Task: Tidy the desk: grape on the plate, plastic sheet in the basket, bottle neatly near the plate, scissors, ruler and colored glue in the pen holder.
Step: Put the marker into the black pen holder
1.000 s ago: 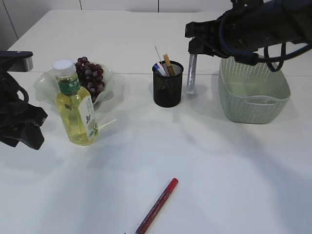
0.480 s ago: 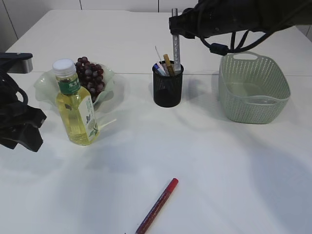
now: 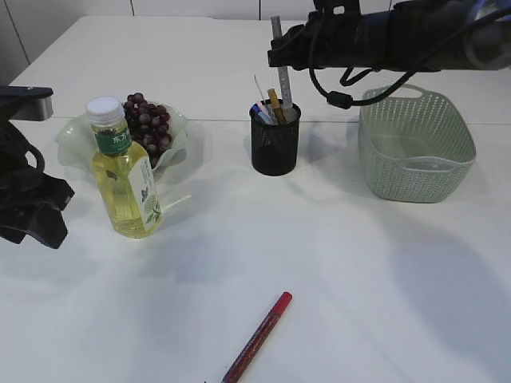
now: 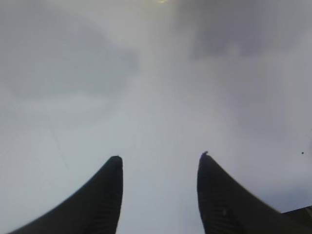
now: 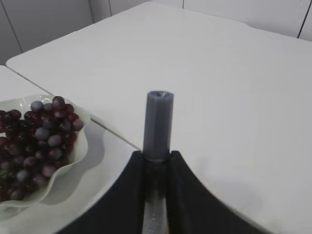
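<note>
1. Nearest us, a red pen-shaped stick (image 3: 257,337), maybe the colored glue, lies well short of the right claw (image 3: 281,54).
2. Left claw (image 4: 158,168) half open, empty.
3. Right claw clamps a smooth grey tube (image 5: 157,124) upright; mesh pen holder (image 3: 275,144) sits directly below.
4. We'd lower straight, release inside the rim.

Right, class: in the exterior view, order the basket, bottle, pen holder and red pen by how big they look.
1. Basket, largest.
2. Bottle.
3. Pen holder.
4. Red pen, thinnest, though long, cut off by the frame edge and nearest the camera, so its rank is unsure.
</note>
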Available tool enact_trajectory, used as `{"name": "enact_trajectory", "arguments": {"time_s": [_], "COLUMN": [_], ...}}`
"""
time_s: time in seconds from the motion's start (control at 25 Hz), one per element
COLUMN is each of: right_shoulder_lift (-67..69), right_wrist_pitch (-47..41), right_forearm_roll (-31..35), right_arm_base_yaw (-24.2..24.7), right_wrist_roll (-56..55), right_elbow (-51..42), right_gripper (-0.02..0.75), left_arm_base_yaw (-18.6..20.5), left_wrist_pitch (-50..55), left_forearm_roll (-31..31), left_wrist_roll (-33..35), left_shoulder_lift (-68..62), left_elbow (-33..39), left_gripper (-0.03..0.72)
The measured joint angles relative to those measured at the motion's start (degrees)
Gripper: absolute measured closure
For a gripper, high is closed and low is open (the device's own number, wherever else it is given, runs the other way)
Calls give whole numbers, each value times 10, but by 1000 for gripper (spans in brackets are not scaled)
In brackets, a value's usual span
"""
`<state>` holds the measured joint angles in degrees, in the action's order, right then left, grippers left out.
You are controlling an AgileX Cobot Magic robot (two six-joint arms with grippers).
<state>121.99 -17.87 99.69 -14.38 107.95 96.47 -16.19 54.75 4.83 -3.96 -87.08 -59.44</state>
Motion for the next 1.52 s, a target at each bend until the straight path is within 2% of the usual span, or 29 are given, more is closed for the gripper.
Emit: {"name": "enact_trajectory", "arguments": {"time_s": [0.2,0.56,0.64,0.8,0.92,1.04,1.2,1.36,1.52], "right_shoulder_lift": [13,47,47,47,47,45,14,-42,-93], "right_wrist_pitch": [4,-9,-10,-10,-10,-8,37,51,24], "right_forearm_roll": [32,35,35,35,35,35,30,-27,-93], "right_arm_base_yaw": [0,0,0,0,0,1,1,2,2], "right_wrist_roll": [79,90,90,91,88,33,-76,-180,-308], "right_elbow": [0,9,10,11,11,11,11,5,-28], "right_gripper": [636,618,575,387,318,302,304,355,367], "left_arm_base_yaw": [0,0,0,0,0,0,0,0,0], "left_wrist_pitch": [1,0,0,0,0,0,6,9,10], "left_forearm_roll": [-5,-6,-6,-6,-6,-6,-6,-6,-6], "left_wrist_roll": [0,0,0,0,0,0,0,0,0], "left_shoulder_lift": [0,0,0,0,0,0,0,0,0], "left_elbow": [0,0,0,0,0,0,0,0,0], "left_gripper": [326,326,326,326,326,326,326,326,326]}}
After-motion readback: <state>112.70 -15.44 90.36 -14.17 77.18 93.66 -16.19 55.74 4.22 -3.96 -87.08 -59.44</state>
